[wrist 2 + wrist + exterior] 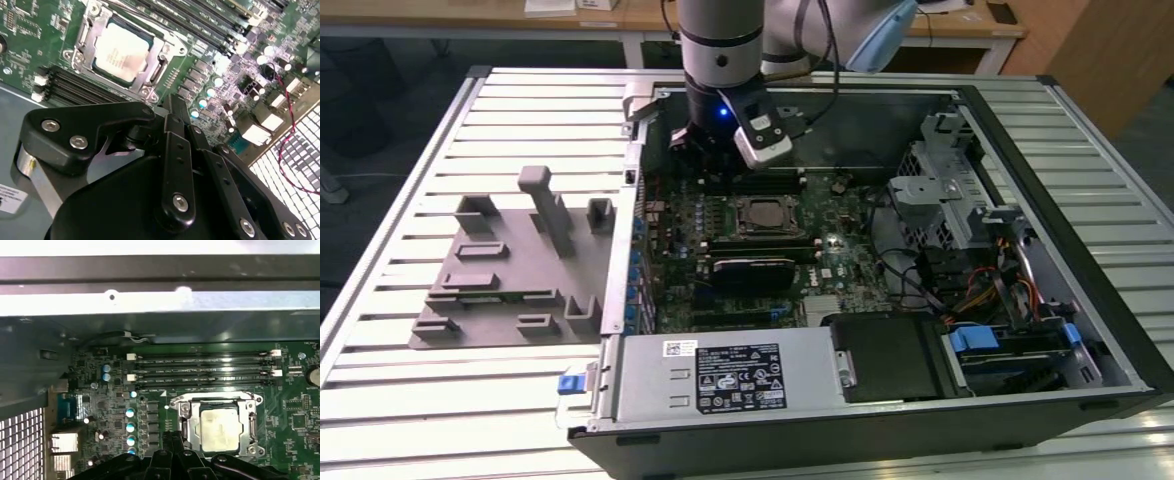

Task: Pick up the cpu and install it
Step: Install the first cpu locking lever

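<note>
The cpu (761,215) lies flat in its socket on the green motherboard, silvery top up, with the metal socket frame around it. In both wrist views the cpu (121,51) (218,427) sits apart from the fingers. My gripper (711,180) hangs inside the open computer case, above the board just beyond the socket toward the exterior view's left. Its black fingertips (172,439) are pressed together with nothing between them. In the second wrist view the gripper (176,107) is shut, its tips above the board beside the socket's corner.
A grey plastic plate (507,270) with upright blocks lies on the slatted table at the exterior view's left. Memory slots (200,367) run beside the socket. A black ribbed module (754,270), the power supply (720,375) and a drive cage (941,190) crowd the case.
</note>
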`<state>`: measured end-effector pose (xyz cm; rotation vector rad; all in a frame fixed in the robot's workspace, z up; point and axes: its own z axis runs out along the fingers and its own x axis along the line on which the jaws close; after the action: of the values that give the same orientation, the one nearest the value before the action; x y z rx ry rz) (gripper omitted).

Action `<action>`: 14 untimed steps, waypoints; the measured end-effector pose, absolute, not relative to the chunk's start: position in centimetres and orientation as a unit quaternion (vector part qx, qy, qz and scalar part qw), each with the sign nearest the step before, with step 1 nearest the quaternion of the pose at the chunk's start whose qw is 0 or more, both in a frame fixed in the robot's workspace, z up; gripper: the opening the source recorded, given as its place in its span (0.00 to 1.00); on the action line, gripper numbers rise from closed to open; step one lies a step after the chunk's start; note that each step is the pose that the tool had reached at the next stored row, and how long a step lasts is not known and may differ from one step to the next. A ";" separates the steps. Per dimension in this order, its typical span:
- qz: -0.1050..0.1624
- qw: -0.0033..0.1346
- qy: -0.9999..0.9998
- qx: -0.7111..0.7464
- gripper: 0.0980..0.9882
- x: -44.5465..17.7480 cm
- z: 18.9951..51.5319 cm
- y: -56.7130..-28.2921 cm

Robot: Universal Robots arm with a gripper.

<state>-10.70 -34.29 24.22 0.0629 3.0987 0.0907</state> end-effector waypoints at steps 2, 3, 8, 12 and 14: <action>0.032 0.020 0.999 0.020 0.01 -10.9 24.2 -34.3; 0.034 0.020 0.999 0.020 0.01 -11.1 24.2 -34.3; 0.053 0.020 0.998 0.021 0.01 -11.6 24.2 -34.3; 0.083 0.019 0.996 0.021 0.01 -11.7 24.2 -34.3; 0.097 0.018 0.995 0.021 0.01 -11.7 24.2 -34.3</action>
<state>-11.72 -34.34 24.21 0.0666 3.0897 0.3002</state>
